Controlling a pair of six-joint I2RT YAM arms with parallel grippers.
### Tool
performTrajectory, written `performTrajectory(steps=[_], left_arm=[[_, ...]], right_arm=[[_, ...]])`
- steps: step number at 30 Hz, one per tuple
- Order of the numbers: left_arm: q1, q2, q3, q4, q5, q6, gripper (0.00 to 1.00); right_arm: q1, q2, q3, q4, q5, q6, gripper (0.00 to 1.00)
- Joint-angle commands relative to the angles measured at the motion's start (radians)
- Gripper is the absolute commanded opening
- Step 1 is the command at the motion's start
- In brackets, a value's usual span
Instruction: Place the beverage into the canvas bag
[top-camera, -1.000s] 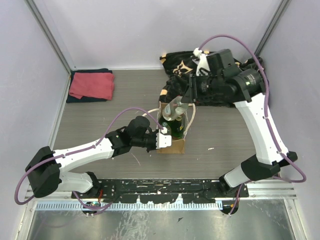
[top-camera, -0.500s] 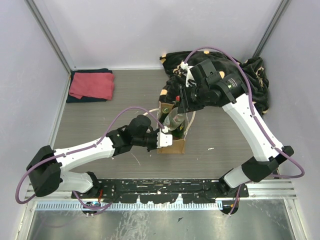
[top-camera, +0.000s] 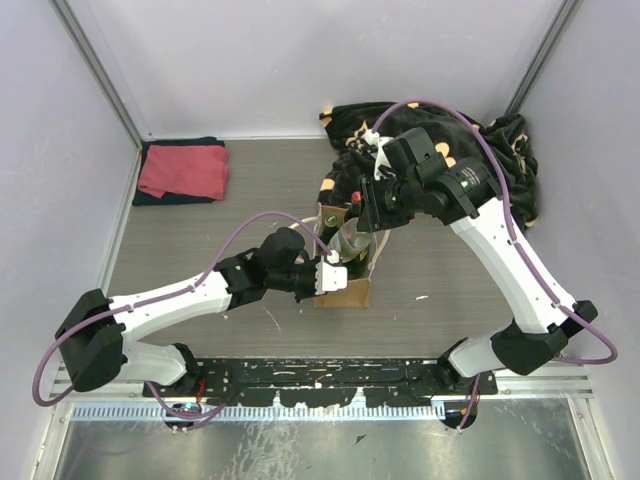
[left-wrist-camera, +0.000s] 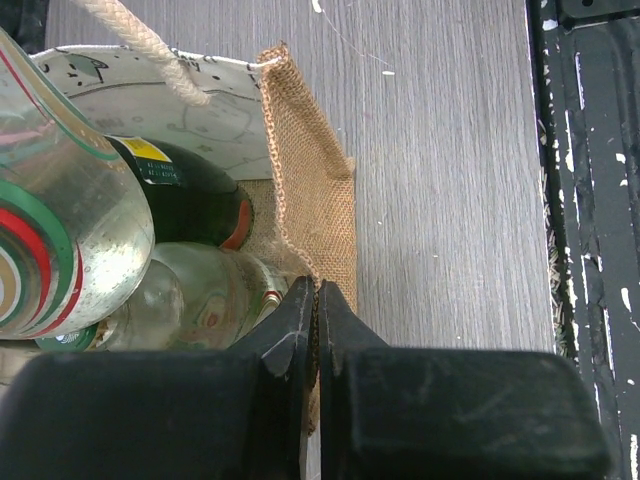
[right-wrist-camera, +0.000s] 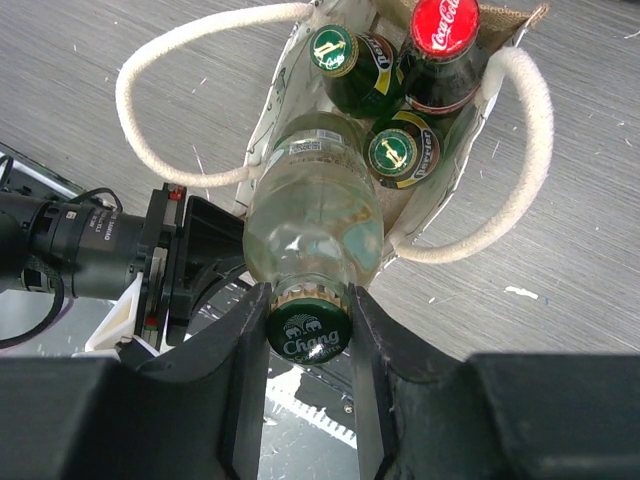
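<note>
1. Right pincer clamps the green-capped neck of the clear glass beverage bottle; it has swung lower toward the tan burlap bag with cream rope handles.
2. Bottle tilted, base at bag mouth beside four capped bottles; not seated.
3. Left pincer pinches bag rim, steadying.

The canvas bag stands mid-bench, towards the front, with four bottles upright inside. The beverage leans into its mouth, neck clamped in the right tool above. The left tool pinches the bag's front edge. A folded towel lies far left, a crumpled cloth behind-right.
</note>
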Motion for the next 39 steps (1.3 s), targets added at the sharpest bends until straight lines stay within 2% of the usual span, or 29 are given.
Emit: performTrajectory(steps=[1, 25, 33, 39], left_arm=[[-0.014, 0.009, 0.031, -0.018, 0.050, -0.019, 0.07], [-0.014, 0.033, 0.043, -0.018, 0.048, -0.016, 0.07], [-0.014, 0.040, 0.066, -0.025, 0.050, -0.027, 0.07], [-0.014, 0.035, 0.110, -0.056, 0.055, -0.041, 0.02]], right_arm=[[0.014, -0.059, 0.010, 0.037, 0.018, 0.009, 0.01], [0.055, -0.107, -0.023, 0.013, 0.041, 0.032, 0.01], [0.056, -0.113, -0.096, 0.046, 0.043, 0.026, 0.01], [0.057, -0.058, -0.112, 0.073, 0.047, 0.004, 0.01]])
